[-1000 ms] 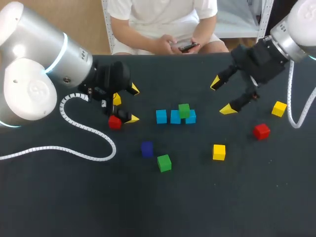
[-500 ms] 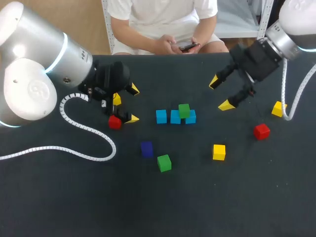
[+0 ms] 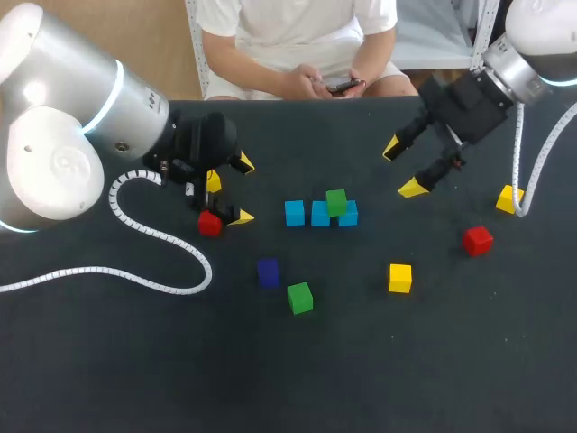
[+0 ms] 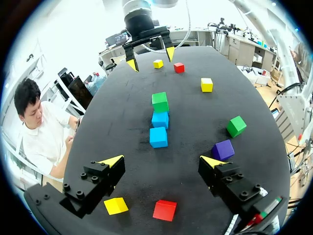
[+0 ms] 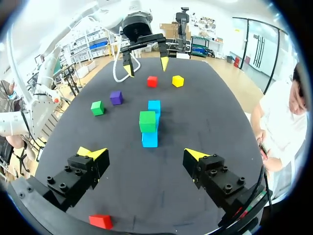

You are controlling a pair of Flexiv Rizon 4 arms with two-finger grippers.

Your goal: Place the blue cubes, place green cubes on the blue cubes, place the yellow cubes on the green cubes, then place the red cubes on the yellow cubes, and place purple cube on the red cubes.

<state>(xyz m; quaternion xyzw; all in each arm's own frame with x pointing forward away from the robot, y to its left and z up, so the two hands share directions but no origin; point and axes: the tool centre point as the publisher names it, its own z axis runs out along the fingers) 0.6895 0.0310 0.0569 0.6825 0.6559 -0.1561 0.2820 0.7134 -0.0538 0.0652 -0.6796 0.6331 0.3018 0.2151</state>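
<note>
- Currently the left gripper (image 3: 243, 189) is hovering low over the tabletop (image 3: 135, 361) on the left, fingers standing open, gripping nothing.
- A red cube (image 3: 209, 223) and a yellow cube (image 3: 213, 182) are lying just beside those fingers, unheld.
- The right gripper (image 3: 403, 169) is hanging over the far right, fingers spread wide, empty.
- Three blue cubes (image 3: 295, 213) are sitting in a row mid-tabletop.
- A green cube (image 3: 336, 202) is resting on the row, over its two right-hand cubes.
- A purple cube (image 3: 268, 271) and a second green cube (image 3: 300, 297) are lying near each other, closer to the robot.
- A second yellow cube (image 3: 399, 277), a second red cube (image 3: 478, 240) and a third yellow cube (image 3: 509, 198) are lying loose on the right, well apart.
</note>
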